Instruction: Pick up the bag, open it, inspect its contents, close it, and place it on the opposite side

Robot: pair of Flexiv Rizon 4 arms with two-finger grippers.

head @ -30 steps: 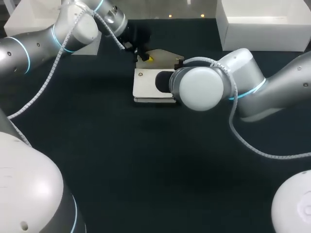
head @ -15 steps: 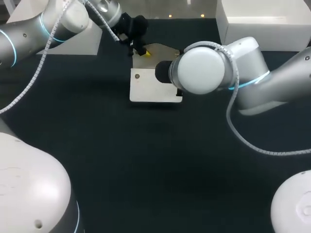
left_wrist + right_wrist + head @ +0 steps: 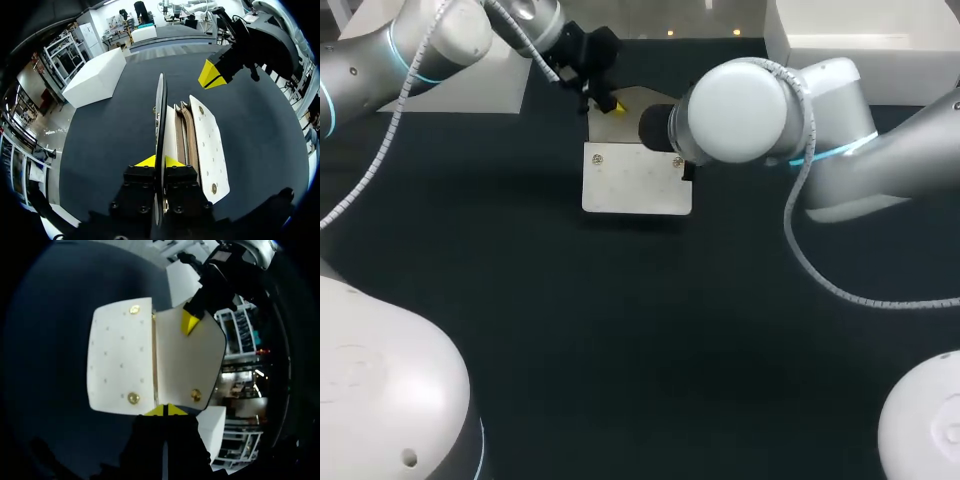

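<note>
Toward twelve o'clock on the bench (image 3: 620, 330), the white bag (image 3: 635, 185) is held between both arms, and it looks raised just off the dark surface, though the head view does not settle that. The left claw (image 3: 607, 101) comes in at the bag's eleven o'clock and is clamped tight on the flap (image 3: 642, 106). In the left wrist view that thin panel runs edge-on between the yellow tips. Pulling it back this way keeps the mouth spread, so I judge the inspecting step is in hand. The right claw (image 3: 165, 410) meets the bag from three o'clock, its fingers drawn almost together on the edge at the fold where flap joins body. This likely steadies the body against the flap's pull. From overhead the right arm's bulky wrist hides its own claw and the bag's three o'clock corner. The dividers (image 3: 183, 131) show only as brown-edged layers, and nothing between them can be made out. The right wrist view shows just the panel faces and their brass snaps (image 3: 133, 398).
</note>
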